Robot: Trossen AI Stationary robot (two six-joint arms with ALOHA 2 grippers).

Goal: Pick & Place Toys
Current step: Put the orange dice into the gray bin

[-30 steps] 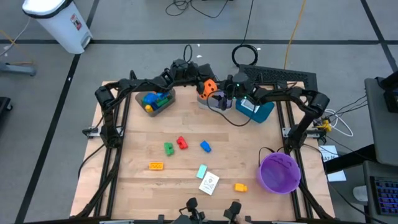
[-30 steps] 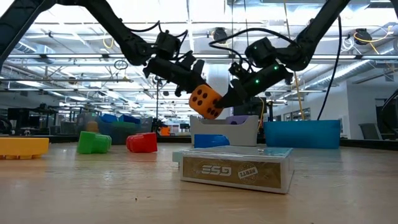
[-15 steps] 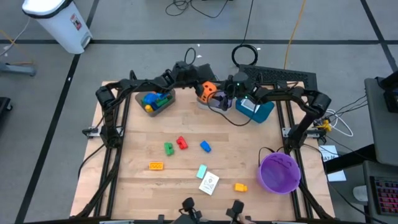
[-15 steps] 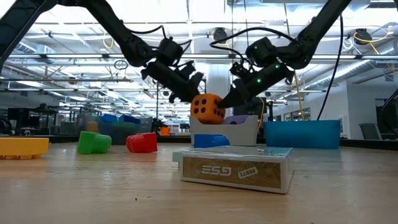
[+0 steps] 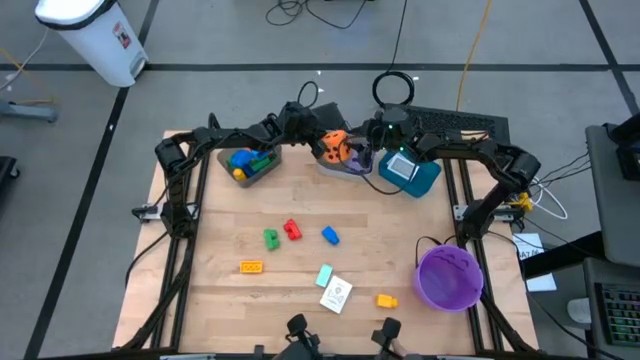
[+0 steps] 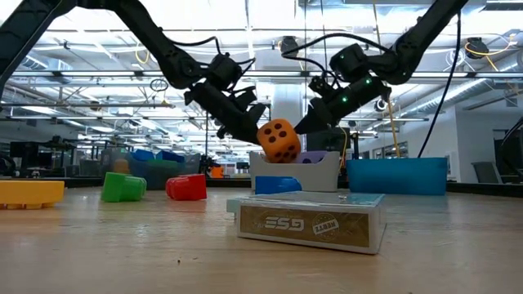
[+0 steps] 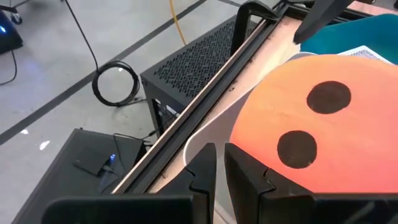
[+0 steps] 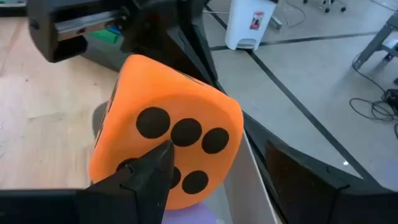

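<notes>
orange dice [image 6: 279, 140] with black dots, grey bin [image 6: 327, 172].

The big orange foam die with black dots [image 5: 334, 146] sits tilted in the top of the grey bin at the table's far edge. Scattered on the wood: green [image 5: 270, 238], red [image 5: 292, 229], blue [image 5: 330, 236] and orange [image 5: 250, 266] plastic blocks, plus a small white-blue card box [image 5: 337, 294].

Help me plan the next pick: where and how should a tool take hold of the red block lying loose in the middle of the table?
Probably from straight above, fingers closing across its narrower width. The red block lies low and flat on the table, with the green block close on one side, so closing along the other axis likely avoids bumping it. The blue block lies farther off.
</notes>
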